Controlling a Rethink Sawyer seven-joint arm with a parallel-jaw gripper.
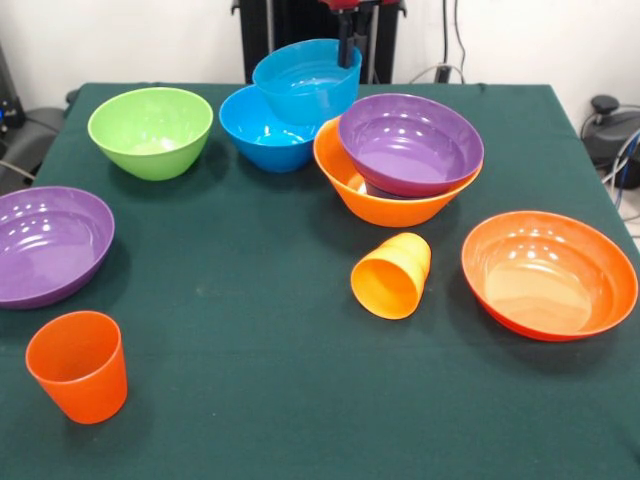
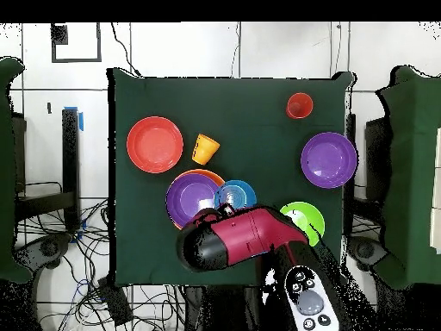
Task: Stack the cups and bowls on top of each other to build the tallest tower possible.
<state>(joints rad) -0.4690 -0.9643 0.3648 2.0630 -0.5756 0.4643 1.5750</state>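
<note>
No writing shows — tool (image 1: pixel 352 45) clamped on tilted blue bowl (image 1: pixel 305 80) above another blue bowl (image 1: pixel 262 132).

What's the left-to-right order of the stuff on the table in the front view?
Purple bowl → red-orange cup → green bowl → blue bowls → yellow-orange cup → red-orange bowl. Skipped: the purple-in-orange stack, which overlaps the blue bowls and the cup.

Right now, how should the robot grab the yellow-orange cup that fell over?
The yellow-orange cup lies on its side, its open mouth toward the camera in the front view and a little to the picture's left. Coming straight down from above and pinching across its tapered body near the middle is probably best, since the curved sides face up and nothing crowds it. The wide red-orange bowl sits apart.
</note>
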